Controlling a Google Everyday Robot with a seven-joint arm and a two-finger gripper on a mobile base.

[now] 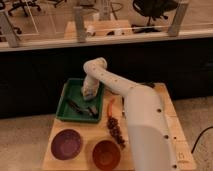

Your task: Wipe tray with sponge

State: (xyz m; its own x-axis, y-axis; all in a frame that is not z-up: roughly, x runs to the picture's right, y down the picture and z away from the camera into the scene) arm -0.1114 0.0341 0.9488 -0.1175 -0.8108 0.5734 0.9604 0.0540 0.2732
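Hovering gripper [90,94] over rimmed (green) tray [66,102]

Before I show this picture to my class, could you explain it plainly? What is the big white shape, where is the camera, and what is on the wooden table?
The white shape is a robot arm. Its gripper, the two-finger hand at its end, reaches down into the green tray. There is only one picture, taken from above and behind the arm, looking down at the wooden table. Some dark items lie in the tray; I cannot tell what they are, or whether the gripper holds anything. In front of the tray stand a purple bowl and an orange-brown bowl. Between the tray and the arm lie a thin orange item and a dark reddish cluster.
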